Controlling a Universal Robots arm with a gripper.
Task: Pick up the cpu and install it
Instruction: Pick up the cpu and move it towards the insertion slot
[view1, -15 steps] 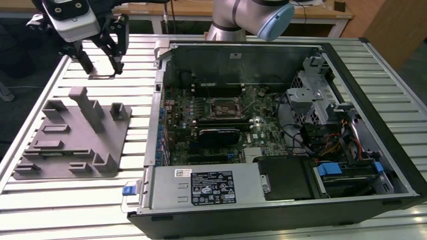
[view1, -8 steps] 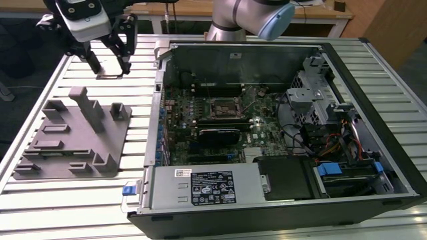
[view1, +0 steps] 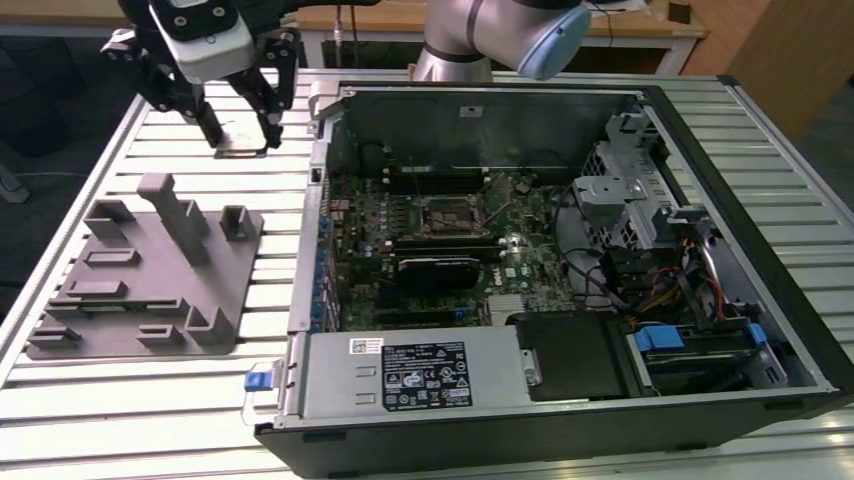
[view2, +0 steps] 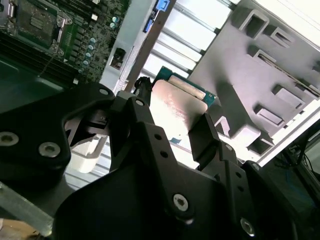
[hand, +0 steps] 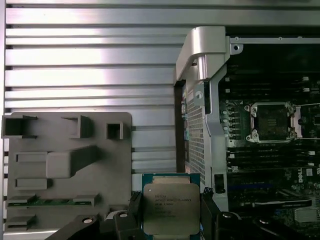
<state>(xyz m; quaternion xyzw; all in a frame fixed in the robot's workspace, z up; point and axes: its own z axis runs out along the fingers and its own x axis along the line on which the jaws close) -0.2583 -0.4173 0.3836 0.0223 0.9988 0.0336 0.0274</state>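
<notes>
The cpu (hand: 170, 206), a small square chip with a silvery top and green rim, sits between the two black fingers of my gripper (hand: 170, 220), which is shut on it. In the exterior view the gripper (view1: 243, 135) hangs over the slatted table at the far left, beyond the grey tray (view1: 147, 270) and beside the open computer case (view1: 534, 260). The cpu (view1: 246, 146) shows as a flat piece between the fingertips. The second wrist view shows the cpu (view2: 177, 107) from behind the fingers (view2: 205, 132). The bare motherboard socket (view1: 447, 213) (hand: 272, 122) lies inside the case, apart from the gripper.
The grey tray (hand: 65, 165) has raised blocks and slots. The case's metal wall (hand: 205, 90) stands between the gripper and the motherboard. Inside the case are a power supply (view1: 427, 375), drive cages (view1: 641, 190) and cables. The slatted table (view1: 134, 400) surrounds it all.
</notes>
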